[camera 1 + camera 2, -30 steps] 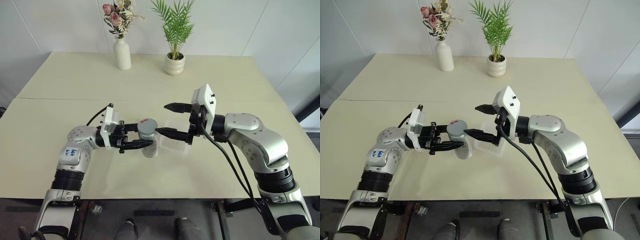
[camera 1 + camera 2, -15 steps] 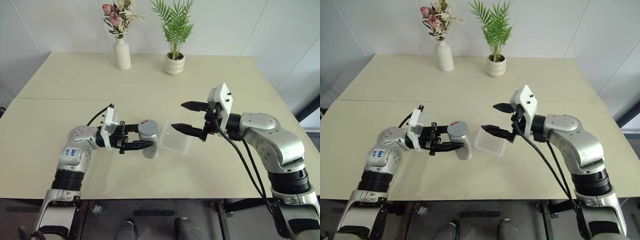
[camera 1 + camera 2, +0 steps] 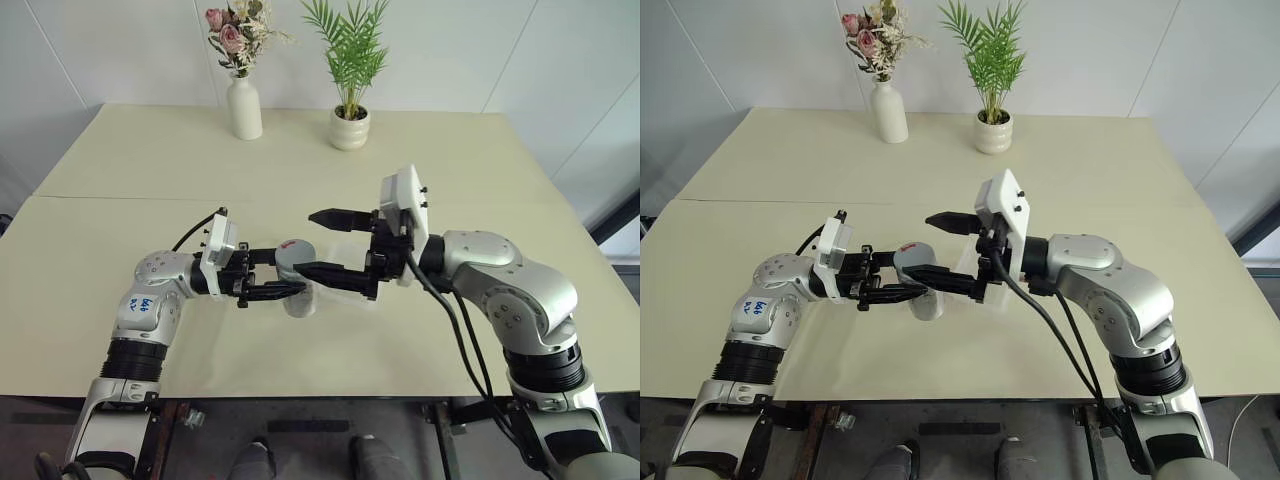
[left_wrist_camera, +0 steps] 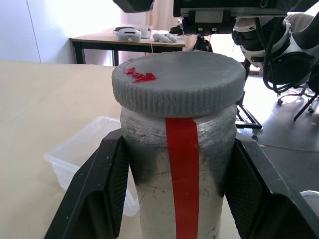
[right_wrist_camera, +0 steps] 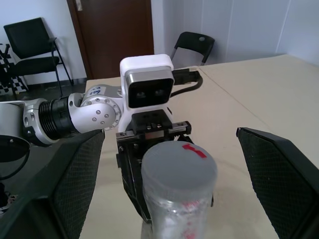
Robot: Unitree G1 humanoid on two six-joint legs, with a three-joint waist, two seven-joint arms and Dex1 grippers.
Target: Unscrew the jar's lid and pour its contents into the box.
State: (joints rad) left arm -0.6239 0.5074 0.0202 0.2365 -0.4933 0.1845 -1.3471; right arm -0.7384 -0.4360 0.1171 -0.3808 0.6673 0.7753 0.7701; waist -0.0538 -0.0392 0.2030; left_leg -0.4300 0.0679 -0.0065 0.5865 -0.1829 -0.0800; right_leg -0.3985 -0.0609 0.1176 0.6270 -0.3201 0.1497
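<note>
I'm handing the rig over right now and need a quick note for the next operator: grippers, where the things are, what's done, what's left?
Left gripper: shut on the jar, holding it upright by its body, below the lid.
Right gripper: open, fingers to either side of the lid, not closed on it.
Lid: on the jar, red mark on top.
Box: on the table just to the right of the jar, with nothing seen in it.
Contents: cannot be made out through the jar's wall.
Done: jar gripped and presented.
Left: close on the lid, unscrew it, tip the jar over the box.
</note>
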